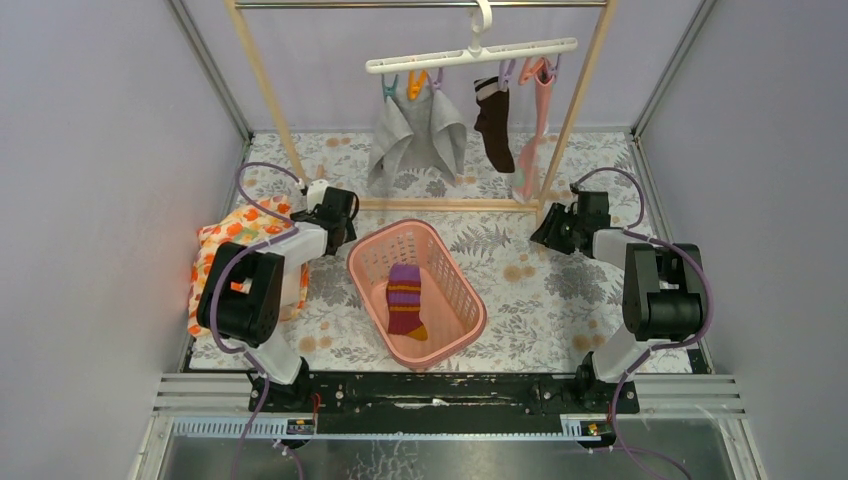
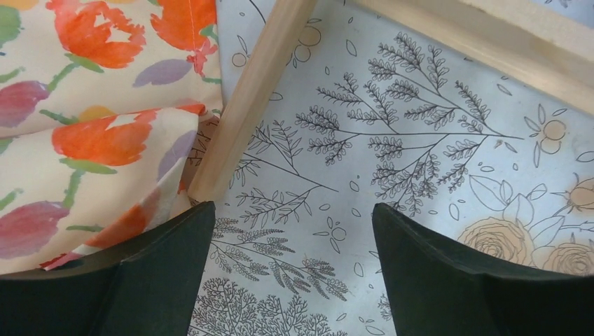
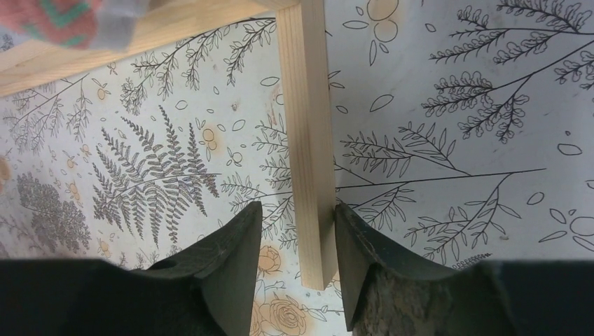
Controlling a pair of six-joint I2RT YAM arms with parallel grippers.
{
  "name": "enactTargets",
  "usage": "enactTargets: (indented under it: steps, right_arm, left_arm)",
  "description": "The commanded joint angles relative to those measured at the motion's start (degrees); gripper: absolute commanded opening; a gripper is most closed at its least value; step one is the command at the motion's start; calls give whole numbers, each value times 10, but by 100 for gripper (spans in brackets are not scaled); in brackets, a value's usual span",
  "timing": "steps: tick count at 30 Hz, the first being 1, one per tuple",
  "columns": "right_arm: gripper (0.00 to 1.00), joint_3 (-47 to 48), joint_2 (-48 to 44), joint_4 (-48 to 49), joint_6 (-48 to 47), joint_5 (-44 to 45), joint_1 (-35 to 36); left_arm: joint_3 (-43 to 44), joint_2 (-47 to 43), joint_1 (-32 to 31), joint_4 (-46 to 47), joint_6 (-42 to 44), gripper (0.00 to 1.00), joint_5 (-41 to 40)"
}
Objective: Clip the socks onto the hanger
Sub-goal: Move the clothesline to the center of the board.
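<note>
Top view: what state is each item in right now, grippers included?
purple striped sock, lying in the basket, unclipped
basket, upright on the table, one sock inside
hanger, hooked on the rack rail, with grey cloth, brown sock and pink sock clipped on
left gripper, open, empty
right gripper, open, jaws either side of the rack foot
floral cloth, crumpled on the table
</note>
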Motion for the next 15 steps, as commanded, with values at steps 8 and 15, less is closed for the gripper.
enactTargets:
  steps: [8, 15]
  right_arm:
    - [50, 15, -22, 3, 26, -9, 6]
    - [60, -2, -94, 0, 33, 45, 6]
  left_arm:
    - [23, -67, -3, 28, -26, 93, -40]
    - [-37, -220, -4, 87, -70, 92, -59]
